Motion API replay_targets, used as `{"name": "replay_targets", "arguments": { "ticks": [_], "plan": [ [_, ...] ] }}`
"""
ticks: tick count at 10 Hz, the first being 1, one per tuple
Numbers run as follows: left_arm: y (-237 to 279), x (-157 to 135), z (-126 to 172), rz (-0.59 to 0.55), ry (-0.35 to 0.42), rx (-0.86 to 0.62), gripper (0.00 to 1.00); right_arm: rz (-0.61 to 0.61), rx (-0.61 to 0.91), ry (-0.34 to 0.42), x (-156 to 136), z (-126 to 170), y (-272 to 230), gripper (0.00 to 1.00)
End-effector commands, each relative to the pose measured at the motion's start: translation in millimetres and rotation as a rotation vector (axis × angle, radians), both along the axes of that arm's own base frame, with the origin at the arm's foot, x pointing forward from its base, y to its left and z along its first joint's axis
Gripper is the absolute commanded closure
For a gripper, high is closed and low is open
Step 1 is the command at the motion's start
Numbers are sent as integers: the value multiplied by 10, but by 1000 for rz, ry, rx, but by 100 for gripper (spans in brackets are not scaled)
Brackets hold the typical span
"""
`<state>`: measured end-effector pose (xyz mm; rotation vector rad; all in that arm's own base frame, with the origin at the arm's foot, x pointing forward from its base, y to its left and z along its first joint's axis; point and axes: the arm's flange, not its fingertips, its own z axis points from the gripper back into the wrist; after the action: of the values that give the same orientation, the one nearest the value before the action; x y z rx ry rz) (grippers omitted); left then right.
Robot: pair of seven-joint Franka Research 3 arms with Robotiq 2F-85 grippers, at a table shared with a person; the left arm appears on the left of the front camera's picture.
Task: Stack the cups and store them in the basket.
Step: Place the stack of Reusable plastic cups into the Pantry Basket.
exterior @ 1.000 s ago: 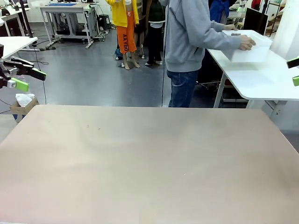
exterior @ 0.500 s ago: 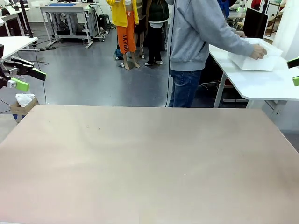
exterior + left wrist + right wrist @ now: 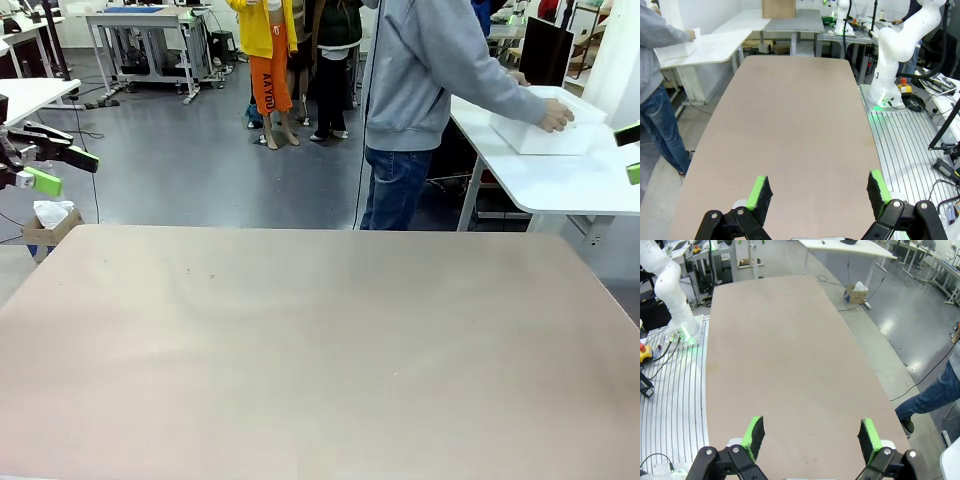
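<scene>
While the person [image 3: 425, 90] in the grey top stands turned toward a white side table [image 3: 560, 170] beyond the far edge, one basket [image 3: 548, 118] sits there with both of their hands on it. Two tools hang above the beige surface [image 3: 310, 340]: the left tool [image 3: 820, 192] with jaws spread wide, holding nothing, and the right tool [image 3: 811, 439] likewise spread and empty, each at its own end.
</scene>
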<state>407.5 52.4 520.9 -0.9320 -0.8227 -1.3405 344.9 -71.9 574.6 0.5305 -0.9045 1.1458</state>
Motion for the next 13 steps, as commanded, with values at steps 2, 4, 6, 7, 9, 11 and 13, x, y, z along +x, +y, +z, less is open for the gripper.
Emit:
{"name": "replay_targets", "arguments": {
  "ticks": [2,4,6,7,9,11,13],
  "plan": [
    [2,-6,20,1,13,10,0,-3,26,-5,29,43,17,0],
    [2,-6,20,1,13,10,0,-3,26,-5,29,43,17,0],
    [2,-6,20,1,13,10,0,-3,26,-5,29,43,17,0],
    [2,-6,20,1,13,10,0,-3,26,-5,29,43,17,0],
    [2,-6,20,1,13,10,0,-3,26,-5,29,43,17,0],
    [2,-6,20,1,13,10,0,-3,26,-5,29,43,17,0],
    [2,-6,20,1,13,10,0,-3,26,-5,29,43,17,0]
  ]
}}
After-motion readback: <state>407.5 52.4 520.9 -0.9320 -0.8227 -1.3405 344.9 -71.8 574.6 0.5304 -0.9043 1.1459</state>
